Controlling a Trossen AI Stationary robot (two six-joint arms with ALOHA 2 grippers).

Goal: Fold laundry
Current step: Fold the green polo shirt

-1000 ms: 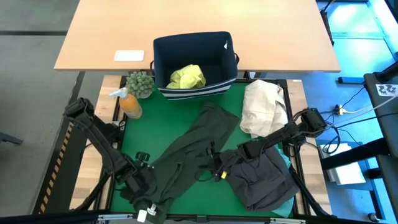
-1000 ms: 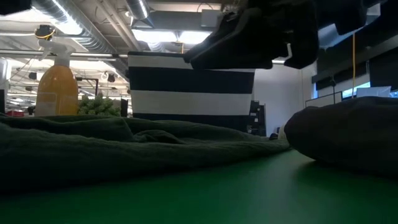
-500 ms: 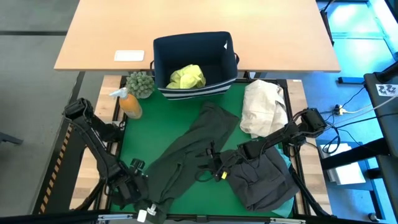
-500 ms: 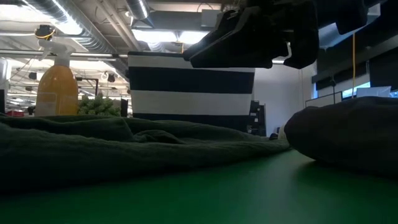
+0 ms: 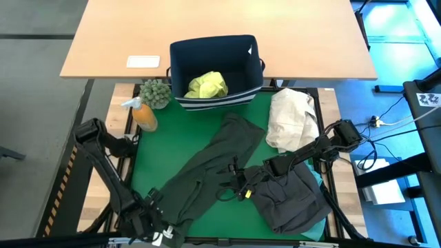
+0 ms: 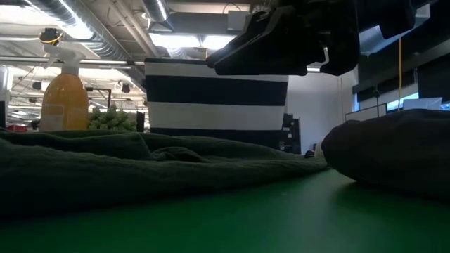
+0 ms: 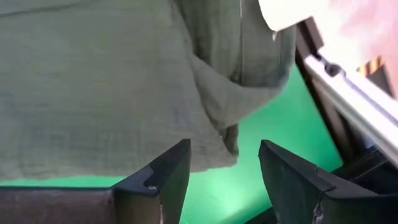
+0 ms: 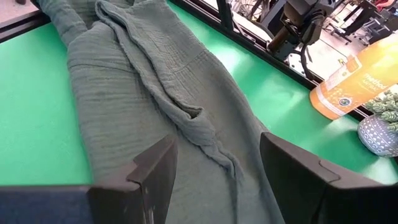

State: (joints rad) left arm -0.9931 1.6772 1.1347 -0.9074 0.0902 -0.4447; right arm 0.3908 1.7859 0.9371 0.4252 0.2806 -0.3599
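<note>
A dark olive garment lies spread slantwise on the green mat, reaching from near the bin to the near-left corner. It shows up close in the right wrist view and the left wrist view. A charcoal grey garment lies heaped at the near right, and a yellow-green shirt sits in the bin. My left gripper is open just off the olive garment's near corner, at the mat's near-left. My right gripper hovers open above the garment's middle.
A navy bin with a striped base stands at the mat's far edge. A cream-beige bundle lies at the far right. An orange spray bottle and a small plant stand at the far left. Bare green mat shows left of the garment.
My left gripper has drawn back toward the table's near edge and a little to the left, from over the olive garment's near end to just past its corner. The right arm and the garments have kept still.
</note>
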